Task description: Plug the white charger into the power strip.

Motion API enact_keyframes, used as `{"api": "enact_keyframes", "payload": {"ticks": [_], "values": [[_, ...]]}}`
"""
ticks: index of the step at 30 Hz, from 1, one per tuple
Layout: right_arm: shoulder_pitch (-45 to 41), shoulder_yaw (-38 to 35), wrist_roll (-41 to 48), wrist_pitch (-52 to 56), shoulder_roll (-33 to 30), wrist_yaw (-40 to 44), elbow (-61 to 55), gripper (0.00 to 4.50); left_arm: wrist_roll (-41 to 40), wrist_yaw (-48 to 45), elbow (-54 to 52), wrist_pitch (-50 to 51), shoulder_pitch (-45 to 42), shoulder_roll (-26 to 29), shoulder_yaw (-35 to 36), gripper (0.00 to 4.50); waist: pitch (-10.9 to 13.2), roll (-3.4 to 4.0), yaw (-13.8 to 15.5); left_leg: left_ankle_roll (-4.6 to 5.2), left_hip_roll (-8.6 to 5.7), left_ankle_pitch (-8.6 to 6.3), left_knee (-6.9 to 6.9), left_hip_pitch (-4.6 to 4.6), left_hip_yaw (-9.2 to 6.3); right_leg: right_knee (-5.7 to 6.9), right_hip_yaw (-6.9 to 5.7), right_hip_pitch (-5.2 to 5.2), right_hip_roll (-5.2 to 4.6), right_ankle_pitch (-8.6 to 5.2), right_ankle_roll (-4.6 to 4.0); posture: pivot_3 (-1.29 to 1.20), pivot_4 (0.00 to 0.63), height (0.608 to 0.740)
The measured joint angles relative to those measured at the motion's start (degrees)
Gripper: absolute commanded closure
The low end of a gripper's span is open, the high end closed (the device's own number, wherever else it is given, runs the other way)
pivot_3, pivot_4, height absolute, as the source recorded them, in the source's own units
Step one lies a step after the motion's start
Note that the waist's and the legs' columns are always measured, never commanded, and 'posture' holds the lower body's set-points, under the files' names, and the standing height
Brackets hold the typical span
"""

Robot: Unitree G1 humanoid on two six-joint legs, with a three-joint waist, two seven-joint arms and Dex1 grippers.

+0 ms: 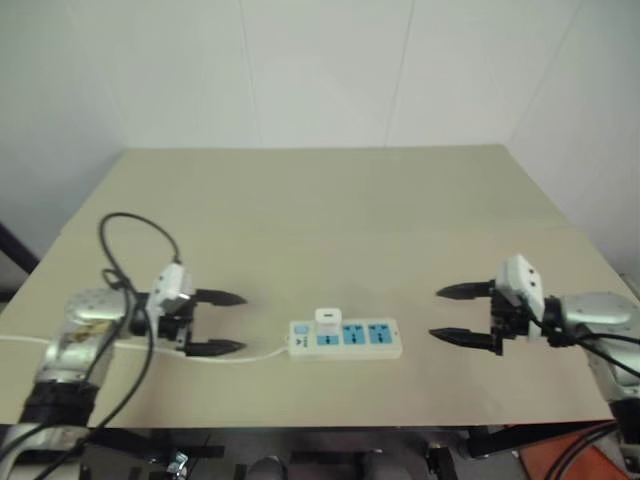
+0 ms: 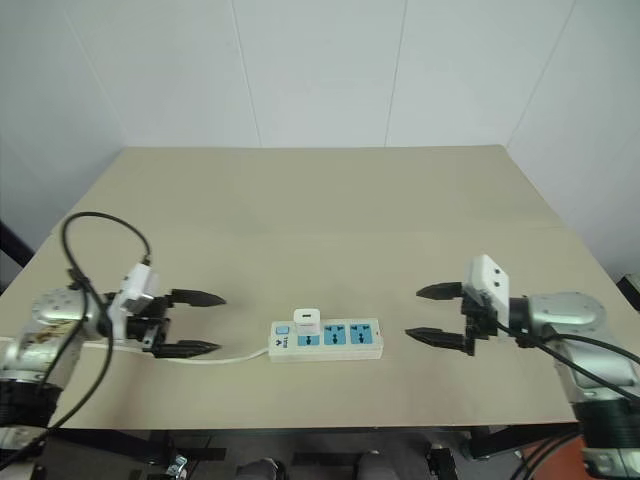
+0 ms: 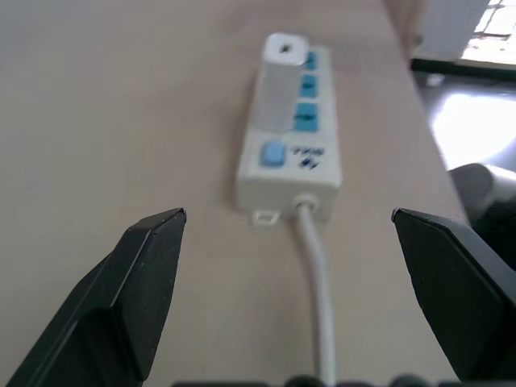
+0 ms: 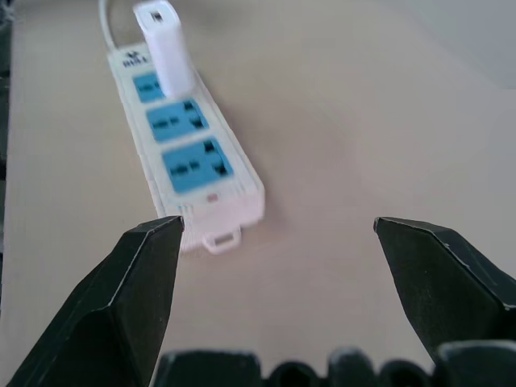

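Smooth boxy white charger (image 1: pixel 327 319) stands upright in the cord-end blue socket of the long white plastic power strip (image 1: pixel 346 339) on the matte beige table (image 1: pixel 330 215), logo unreadable, left gripper (image 1: pixel 221 323) and right gripper (image 1: pixel 455 313) both wide open, empty, flanking it.

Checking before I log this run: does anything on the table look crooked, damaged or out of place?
Nothing stands out. The white charger stands upright in the socket nearest the cord on the power strip, which lies flat on the table. Both pincers, left and right, are open, clear of it.
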Motion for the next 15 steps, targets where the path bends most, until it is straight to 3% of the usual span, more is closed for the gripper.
{"api": "enact_keyframes", "payload": {"ticks": [7, 15], "values": [[7.1, -8.6, 0.3, 0.2, -2.7, -3.3, -2.0, 0.0, -2.6, 4.8, -5.1, 2.8, 6.2, 0.6, 5.7, 0.02, 0.1, -0.03, -0.1, 0.0, 0.03, 0.0, -0.01, 0.0, 0.08, -0.01, 0.04, -0.02, -0.01, 0.01, 0.0, 0.0, 0.15, 0.74], [8.1, -9.8, 1.3, 1.3, -2.8, -5.6, -5.3, 0.0, -2.8, 8.3, -8.2, 4.9, 6.7, -1.0, 5.2, 0.02, 0.1, -0.04, -0.1, -0.01, 0.05, 0.0, -0.01, -0.02, 0.12, -0.06, 0.05, 0.01, 0.0, 0.01, 0.0, 0.0, 0.15, 0.74]]}}
